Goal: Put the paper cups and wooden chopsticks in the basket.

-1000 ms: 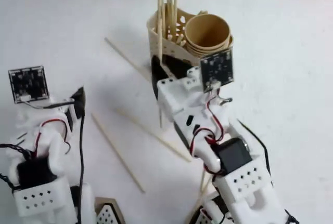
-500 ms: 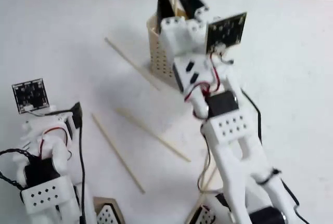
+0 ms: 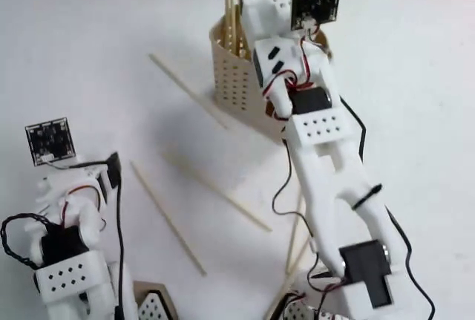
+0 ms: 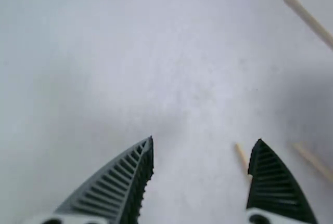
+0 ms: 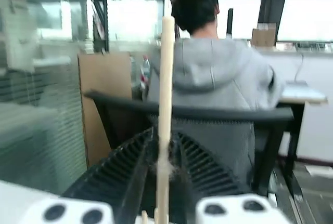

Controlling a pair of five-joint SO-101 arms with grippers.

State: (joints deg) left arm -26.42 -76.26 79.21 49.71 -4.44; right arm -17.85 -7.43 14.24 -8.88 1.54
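A cream perforated basket (image 3: 234, 86) stands at the table's far middle, with several wooden chopsticks (image 3: 233, 10) upright in its left side. My right arm (image 3: 315, 123) stretches over the basket's right half and hides what lies there. The right gripper (image 5: 165, 133) is shut on one upright chopstick (image 5: 166, 73), raised above the basket. My left gripper (image 4: 200, 146) hangs open low over the table at the near left (image 3: 111, 160), and a loose chopstick's tip (image 4: 240, 156) lies beside one finger.
Loose chopsticks lie on the white table: one (image 3: 185, 90) left of the basket, two (image 3: 167, 216) (image 3: 219, 194) in the middle, more (image 3: 297, 234) by the right arm's base. A person sits on a chair (image 5: 218, 115) beyond the table.
The right arm rose from beside the basket's near side and stretched out over it, carrying the chopstick up. The left arm drew back slightly toward the near edge.
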